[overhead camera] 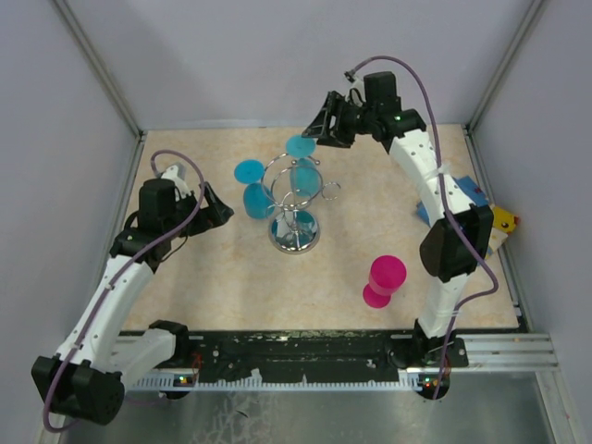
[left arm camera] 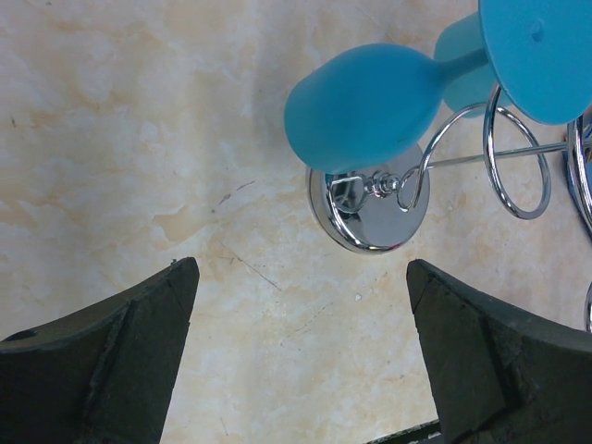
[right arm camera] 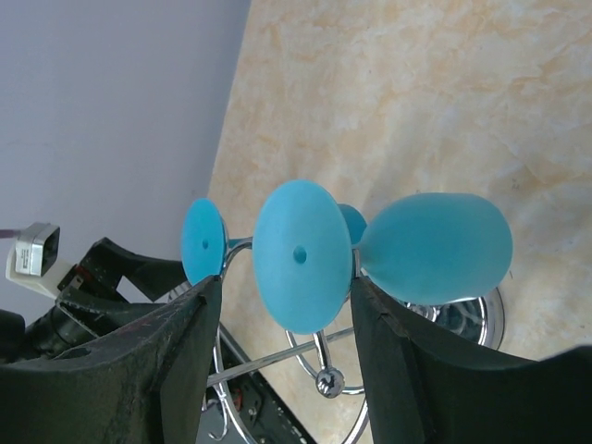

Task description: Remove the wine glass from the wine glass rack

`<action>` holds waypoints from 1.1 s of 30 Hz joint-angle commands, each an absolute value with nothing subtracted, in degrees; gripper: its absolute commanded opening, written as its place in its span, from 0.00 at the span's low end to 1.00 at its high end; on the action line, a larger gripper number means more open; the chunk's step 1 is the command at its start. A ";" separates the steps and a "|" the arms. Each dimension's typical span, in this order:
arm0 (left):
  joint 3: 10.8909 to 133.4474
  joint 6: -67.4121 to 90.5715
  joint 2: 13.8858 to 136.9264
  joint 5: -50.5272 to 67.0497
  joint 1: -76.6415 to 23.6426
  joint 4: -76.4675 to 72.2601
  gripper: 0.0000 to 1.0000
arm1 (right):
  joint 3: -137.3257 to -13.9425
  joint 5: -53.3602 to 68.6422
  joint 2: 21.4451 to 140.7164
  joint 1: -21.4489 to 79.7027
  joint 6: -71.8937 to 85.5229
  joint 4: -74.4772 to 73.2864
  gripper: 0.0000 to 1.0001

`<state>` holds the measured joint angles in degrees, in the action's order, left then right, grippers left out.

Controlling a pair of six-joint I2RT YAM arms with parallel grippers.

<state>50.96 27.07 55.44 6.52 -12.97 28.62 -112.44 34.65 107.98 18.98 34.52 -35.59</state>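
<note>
Blue wine glasses (overhead camera: 250, 172) (overhead camera: 299, 146) x2 on rack (overhead camera: 294, 233); pink glass (overhead camera: 384, 280) x1 apart.

2x blue glasses (overhead camera: 258, 199), 1x pink glass (overhead camera: 384, 280), 1x rack (overhead camera: 294, 232).

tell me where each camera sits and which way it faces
Top external: above, behind the bases, looking down on table, left arm, right arm, wine glass rack.
Left wrist: faces the rack's base; left tool open.
Right wrist: faces a blue wine glass on the rack; right tool flanks its foot.
All three share the rack.
</note>
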 commanded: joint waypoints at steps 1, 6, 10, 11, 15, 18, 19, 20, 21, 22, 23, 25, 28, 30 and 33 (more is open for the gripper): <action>51.23 25.85 54.40 5.54 -12.61 29.22 1.00 | -112.39 36.18 107.07 19.54 34.38 -32.41 0.58; 50.99 25.91 54.60 5.66 -12.66 29.09 1.00 | -112.15 36.87 107.64 20.16 34.55 -31.76 0.58; 50.68 25.84 54.67 5.64 -12.65 28.92 1.00 | -111.04 38.02 107.52 20.68 35.18 -29.99 0.58; 50.65 25.76 54.65 5.62 -12.66 28.99 1.00 | -111.09 38.27 107.66 20.84 35.16 -29.93 0.58; 50.41 25.49 54.58 5.17 -12.66 29.00 1.00 | -110.82 39.09 107.86 21.50 35.22 -29.56 0.58; 50.31 25.43 54.62 4.93 -12.63 29.00 1.00 | -110.21 39.74 108.02 21.78 35.57 -28.86 0.58; 50.28 25.36 54.64 4.87 -12.65 29.00 1.00 | -109.76 40.16 108.03 21.79 36.00 -28.26 0.58; 50.15 25.36 54.63 4.84 -12.66 29.00 1.00 | -109.18 40.76 108.04 21.80 36.45 -27.50 0.58; 50.17 25.27 54.59 4.77 -12.66 29.00 1.00 | -108.82 40.97 108.05 21.84 36.75 -27.06 0.58; 50.06 25.23 54.60 4.75 -12.66 29.00 1.00 | -108.42 40.96 108.07 21.87 36.78 -26.81 0.58; 50.02 25.23 54.58 4.67 -12.66 29.00 1.00 | -108.13 41.10 108.12 21.88 36.89 -26.61 0.58; 49.99 25.14 54.62 4.66 -12.66 29.00 1.00 | -107.80 41.13 108.31 22.04 36.98 -26.33 0.58; 50.08 25.05 54.51 4.65 -12.56 29.00 1.00 | -107.90 41.13 108.83 22.13 37.22 -26.35 0.56; 50.06 25.05 54.56 4.66 -12.56 29.00 1.00 | -108.46 41.38 109.38 22.15 37.42 -26.51 0.49; 50.01 25.09 54.55 4.65 -12.57 29.03 1.00 | -109.02 41.36 109.93 22.15 37.76 -26.72 0.39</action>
